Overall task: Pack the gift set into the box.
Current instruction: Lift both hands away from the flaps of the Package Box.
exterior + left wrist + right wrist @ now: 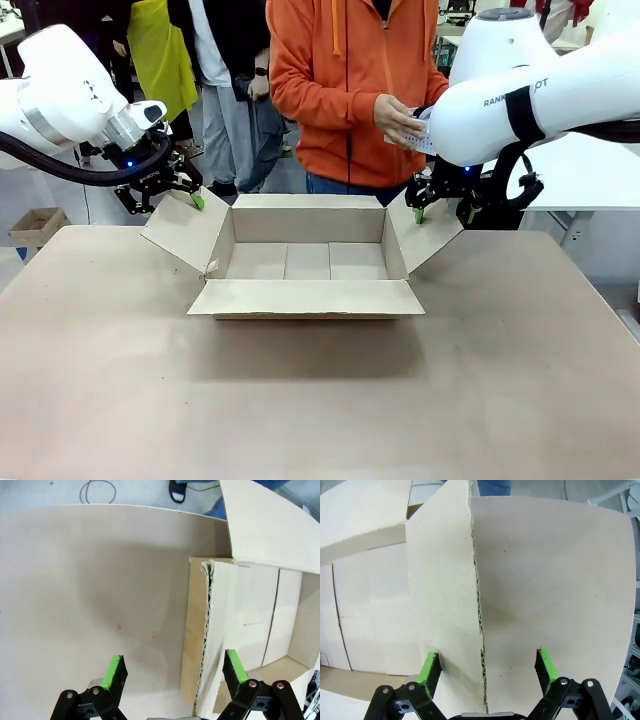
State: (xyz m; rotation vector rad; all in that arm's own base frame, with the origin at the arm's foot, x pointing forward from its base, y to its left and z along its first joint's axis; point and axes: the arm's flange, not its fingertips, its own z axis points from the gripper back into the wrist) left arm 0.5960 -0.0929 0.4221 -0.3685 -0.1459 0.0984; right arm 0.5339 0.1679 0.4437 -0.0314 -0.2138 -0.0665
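Wide open: left pincer (pixel 188 196) and right pincer (pixel 428 210), astride the side flaps of the box (pixel 305 298).
Each straddles a raised flap edge, gripping nothing. The box sits mid-way along the tabletop's far edge, inside bare, open surface in front and to both sides; a person's hand (pixel 395 118) holds the pale tray (pixel 420 138) above its far right corner.

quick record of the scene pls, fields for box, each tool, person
box: on the table, four flaps splayed open, nothing inside
left tool: open, straddling the left flap edge, not clamped
right tool: open, straddling the right flap edge, not clamped
person's hand: beyond the box's far side, holding a pale item mostly hidden by the right arm
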